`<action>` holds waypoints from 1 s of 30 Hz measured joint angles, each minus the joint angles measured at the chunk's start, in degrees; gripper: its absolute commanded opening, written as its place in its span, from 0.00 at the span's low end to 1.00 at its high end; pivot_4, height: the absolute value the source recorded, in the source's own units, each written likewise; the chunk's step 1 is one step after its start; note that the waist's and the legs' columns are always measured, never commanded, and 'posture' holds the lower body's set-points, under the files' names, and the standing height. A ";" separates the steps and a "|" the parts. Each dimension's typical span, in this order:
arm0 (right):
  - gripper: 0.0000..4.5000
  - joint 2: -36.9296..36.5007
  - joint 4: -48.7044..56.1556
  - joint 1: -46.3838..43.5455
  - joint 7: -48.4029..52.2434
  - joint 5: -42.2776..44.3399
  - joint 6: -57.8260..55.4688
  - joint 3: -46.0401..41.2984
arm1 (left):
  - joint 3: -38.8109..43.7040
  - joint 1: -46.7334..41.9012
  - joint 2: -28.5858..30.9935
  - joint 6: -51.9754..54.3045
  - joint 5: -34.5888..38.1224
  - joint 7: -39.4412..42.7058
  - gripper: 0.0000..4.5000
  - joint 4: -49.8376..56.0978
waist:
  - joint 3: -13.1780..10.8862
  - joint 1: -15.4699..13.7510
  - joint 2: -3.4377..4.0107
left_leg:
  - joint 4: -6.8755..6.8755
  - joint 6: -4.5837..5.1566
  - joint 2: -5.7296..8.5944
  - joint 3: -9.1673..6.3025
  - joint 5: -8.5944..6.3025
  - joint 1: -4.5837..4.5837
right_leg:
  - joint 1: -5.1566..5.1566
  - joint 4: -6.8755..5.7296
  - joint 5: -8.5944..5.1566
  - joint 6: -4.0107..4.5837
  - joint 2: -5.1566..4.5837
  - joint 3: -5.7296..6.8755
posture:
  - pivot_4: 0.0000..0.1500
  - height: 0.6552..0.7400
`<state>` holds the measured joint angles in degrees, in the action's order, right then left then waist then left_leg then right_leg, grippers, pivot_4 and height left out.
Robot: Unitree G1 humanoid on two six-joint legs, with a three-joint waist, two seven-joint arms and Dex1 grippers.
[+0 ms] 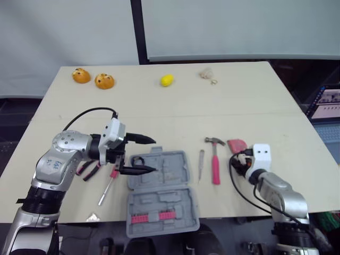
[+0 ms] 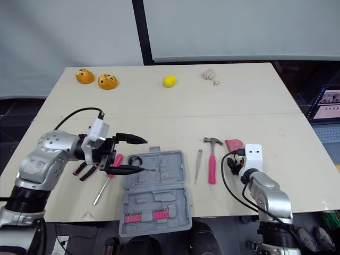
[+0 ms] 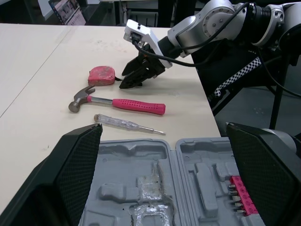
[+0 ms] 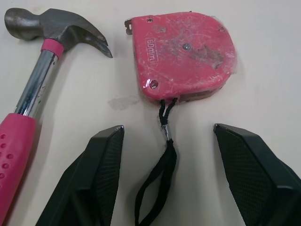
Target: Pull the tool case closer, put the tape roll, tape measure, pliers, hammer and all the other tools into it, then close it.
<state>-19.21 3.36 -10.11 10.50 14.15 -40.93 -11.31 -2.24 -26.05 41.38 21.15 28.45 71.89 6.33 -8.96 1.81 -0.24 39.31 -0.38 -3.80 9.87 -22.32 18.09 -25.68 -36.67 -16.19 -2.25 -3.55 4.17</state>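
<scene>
My right gripper (image 4: 168,128) sits spread just short of the tape measure (image 4: 183,52); closing now I'd likely pinch only its cord (image 4: 162,165). The left gripper (image 1: 153,155) hangs spread over the open tool case (image 1: 164,202)

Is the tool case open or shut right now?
Open: the case lies flat with both moulded halves facing up, pink bits in the near half. The hammer lies outside it.
</scene>
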 measured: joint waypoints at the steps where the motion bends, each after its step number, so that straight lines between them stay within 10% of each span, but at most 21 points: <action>1: 0.44 -0.02 -0.53 -0.20 0.00 -0.40 0.39 -0.10 | 0.00 0.00 0.00 0.00 0.00 -0.03 1.00 0.00 | 0.00 0.04 0.00 | 0.00 0.00 0.00 0.01 0.00 0.00 | 0.00 0.00 0.00 0.00 0.00 0.00 | 1.00 0.87; 10: 0.34 0.85 -0.85 -0.04 0.02 -0.70 1.24 -0.30 | 0.00 -0.46 0.01 -0.20 -0.80 0.00 1.00 -0.41 | 0.00 0.14 -0.01 | -0.03 -0.01 -0.02 0.03 0.00 -0.02 | 0.00 0.02 0.00 0.00 -0.01 -0.03 | 1.00 0.87; 15: 0.01 0.92 -1.36 -0.02 0.49 -0.58 2.49 -0.24 | 0.00 -0.71 0.01 -0.50 -1.08 0.19 1.00 -0.46 | 0.00 0.19 -0.01 | -0.05 -0.01 -0.02 0.04 0.00 -0.03 | 0.00 0.03 0.00 0.00 0.00 -0.05 | 1.00 0.87; 30: 0.01 -2.10 10.38 10.35 5.89 2.96 -2.10 -0.30 | 2.10 3.31 7.08 0.52 -0.28 4.88 1.00 1.44 | -0.01 -0.19 -0.03 | -0.22 -0.02 -0.11 0.02 -0.02 -0.02 | -0.08 0.21 0.00 -0.01 -0.05 -0.01 | 1.00 0.87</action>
<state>-21.31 13.74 0.25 16.40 17.11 -43.03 -11.61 -0.14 -22.74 48.47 21.67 28.17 76.77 7.78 -8.97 1.62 -0.27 39.09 -0.41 -3.92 9.89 -22.34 18.07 -25.76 -36.46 -16.19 -2.26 -3.60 4.16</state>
